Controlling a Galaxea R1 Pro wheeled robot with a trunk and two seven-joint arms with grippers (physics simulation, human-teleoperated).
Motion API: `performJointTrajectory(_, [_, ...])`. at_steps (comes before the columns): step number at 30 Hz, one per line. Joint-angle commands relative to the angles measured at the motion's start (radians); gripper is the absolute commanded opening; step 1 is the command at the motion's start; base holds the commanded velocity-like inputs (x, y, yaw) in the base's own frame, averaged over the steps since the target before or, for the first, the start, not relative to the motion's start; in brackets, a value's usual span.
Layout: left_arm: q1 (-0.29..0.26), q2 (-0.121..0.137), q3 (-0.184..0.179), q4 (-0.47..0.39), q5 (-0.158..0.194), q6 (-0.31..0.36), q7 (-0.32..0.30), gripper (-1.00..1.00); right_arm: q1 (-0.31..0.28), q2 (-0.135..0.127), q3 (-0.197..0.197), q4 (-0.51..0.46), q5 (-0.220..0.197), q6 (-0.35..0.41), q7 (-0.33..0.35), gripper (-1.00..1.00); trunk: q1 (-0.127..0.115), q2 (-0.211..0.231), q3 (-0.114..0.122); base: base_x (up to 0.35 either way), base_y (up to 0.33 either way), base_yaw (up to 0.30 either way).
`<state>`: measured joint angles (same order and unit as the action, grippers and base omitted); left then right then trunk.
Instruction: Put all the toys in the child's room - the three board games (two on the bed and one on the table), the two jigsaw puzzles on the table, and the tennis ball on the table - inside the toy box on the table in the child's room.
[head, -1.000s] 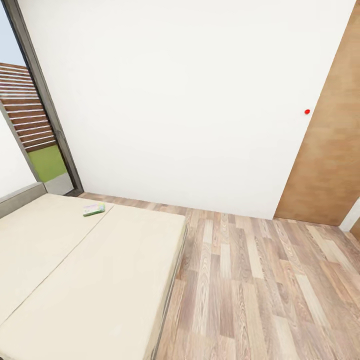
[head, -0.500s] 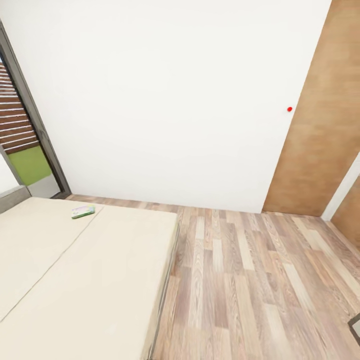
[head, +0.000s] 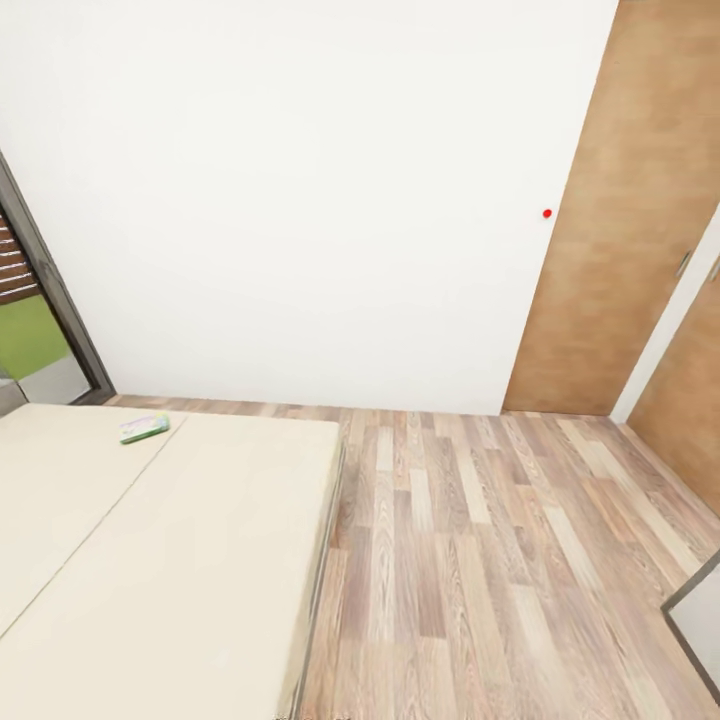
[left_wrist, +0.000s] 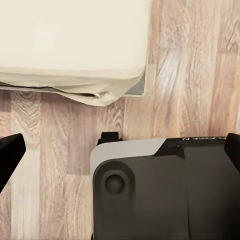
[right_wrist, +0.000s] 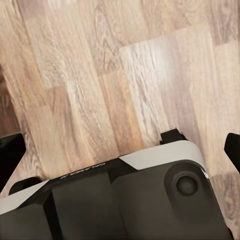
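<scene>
One board game (head: 145, 428), a thin white-green box, lies flat near the far edge of the bed (head: 200, 540), close to the seam between its two cream mattresses. In the left wrist view my left gripper (left_wrist: 121, 152) is open, its dark fingertips (left_wrist: 10, 157) wide apart over the wood floor, my own base and a corner of the bed (left_wrist: 75, 45). My right gripper (right_wrist: 121, 150) is open too, its fingertips (right_wrist: 10, 155) spread over the floor and my base. Neither holds anything. The table, toy box, jigsaw puzzles and tennis ball are out of view.
A white wall (head: 300, 200) carrying a small red dot (head: 547, 213) faces me, with brown wooden doors (head: 610, 250) at the right. A glazed opening (head: 30, 330) sits at the far left. Wood-plank floor (head: 480, 560) runs right of the bed. A grey-edged panel (head: 700, 620) pokes in at lower right.
The whole head view has slid left, so the camera has turned right. More of the wooden doors shows, less of the window, and the grey-edged panel has grown at lower right.
</scene>
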<state>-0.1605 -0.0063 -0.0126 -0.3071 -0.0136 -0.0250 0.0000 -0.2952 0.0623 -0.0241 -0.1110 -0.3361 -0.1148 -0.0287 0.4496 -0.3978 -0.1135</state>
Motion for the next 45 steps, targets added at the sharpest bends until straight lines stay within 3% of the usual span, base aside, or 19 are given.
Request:
performJointTrajectory(1, [-0.001, 0.0, -0.001, 0.0, -0.002, -0.003, 0.0, 1.0, -0.001, 0.001, -0.002, 0.001, -0.003, -0.003, -0.002, 1.0, 0.0, -0.002, -0.003, -0.143, 0.133, -0.159])
performJointTrajectory(21, [-0.001, 0.0, -0.001, 0.0, -0.001, -0.003, 0.0, 1.0, -0.001, 0.002, -0.002, 0.001, -0.003, -0.003, -0.002, 1.0, 0.0, -0.002, -0.014, -0.049, 0.052, -0.153])
performJointTrajectory(38, [-0.001, 0.0, 0.005, -0.001, 0.0, -0.003, -0.005, 1.0, -0.001, 0.009, 0.004, -0.006, 0.003, -0.002, -0.002, 1.0, 0.0, -0.002, -0.015, 0.0, 0.049, -0.017])
performJointTrajectory(45, [-0.011, 0.014, 0.014, -0.06, 0.01, 0.056, -0.04, 1.0, -0.004, 0.01, 0.003, -0.013, 0.004, 0.041, -0.004, 1.0, 0.0, -0.002, -0.015, 0.0, 0.001, 0.0])
